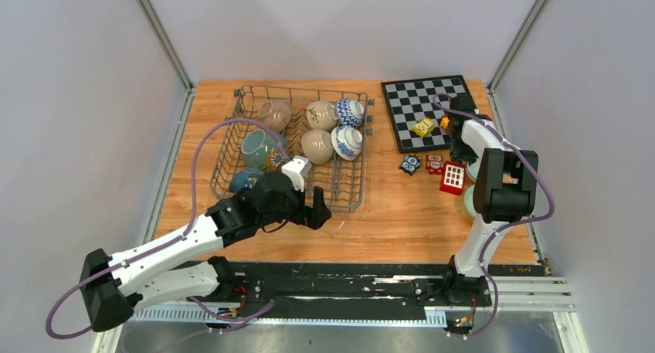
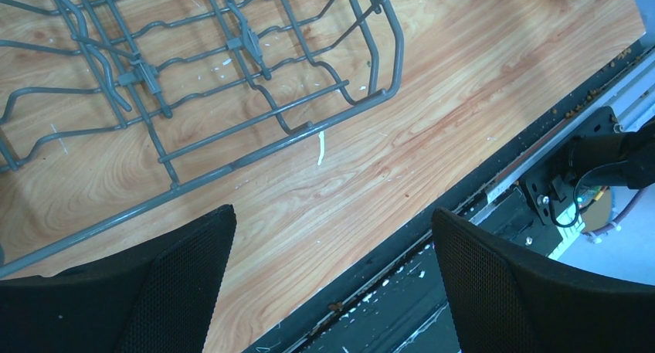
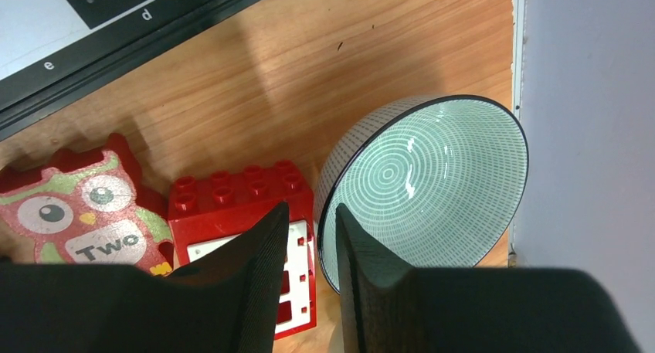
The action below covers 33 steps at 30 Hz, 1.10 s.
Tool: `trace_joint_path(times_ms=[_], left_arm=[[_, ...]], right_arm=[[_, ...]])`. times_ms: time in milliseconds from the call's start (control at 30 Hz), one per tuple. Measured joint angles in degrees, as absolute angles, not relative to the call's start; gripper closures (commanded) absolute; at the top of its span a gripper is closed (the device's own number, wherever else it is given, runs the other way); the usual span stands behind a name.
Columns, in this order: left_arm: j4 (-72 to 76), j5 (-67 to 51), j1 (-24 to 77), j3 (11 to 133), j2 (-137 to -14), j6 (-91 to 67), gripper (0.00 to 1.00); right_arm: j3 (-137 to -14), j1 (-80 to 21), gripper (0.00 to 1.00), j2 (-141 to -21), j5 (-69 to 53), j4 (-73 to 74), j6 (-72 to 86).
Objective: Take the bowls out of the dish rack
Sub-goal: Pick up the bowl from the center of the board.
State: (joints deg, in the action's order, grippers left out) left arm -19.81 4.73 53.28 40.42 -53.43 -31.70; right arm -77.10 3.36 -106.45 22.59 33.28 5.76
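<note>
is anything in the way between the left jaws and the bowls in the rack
No loose object. The open left gripper hangs just outside the near wall of the dish rack; only that wall and the rack's upright tines lie between it and the nearest beige bowl, which is uncovered from above.

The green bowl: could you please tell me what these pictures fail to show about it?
- Top external view: the green bowl is almost wholly hidden under the right arm.
- Right wrist view: the right gripper straddles its near rim, fingers covering any contact.
- Left wrist view: it is out of frame.
</note>
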Motion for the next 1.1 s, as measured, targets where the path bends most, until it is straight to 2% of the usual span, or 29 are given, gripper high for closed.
trace_joint_path(times_ms=[467, 800, 1100], left_arm=[[-19.79, 4.73, 53.28, 40.32, -53.76, -32.03, 0.02], [-19.79, 4.62, 53.28, 39.77, -53.67, -32.60, 0.02], [-19.84, 4.71, 53.28, 39.77, -50.87, -33.01, 0.02]], right_arm=[[-76.55, 3.66, 0.96, -106.87, 24.45, 33.10, 7.57], [-76.09, 4.27, 0.97, -104.90, 24.93, 33.52, 7.75], [-79.11, 4.27, 0.96, -94.52, 27.49, 34.98, 7.86]])
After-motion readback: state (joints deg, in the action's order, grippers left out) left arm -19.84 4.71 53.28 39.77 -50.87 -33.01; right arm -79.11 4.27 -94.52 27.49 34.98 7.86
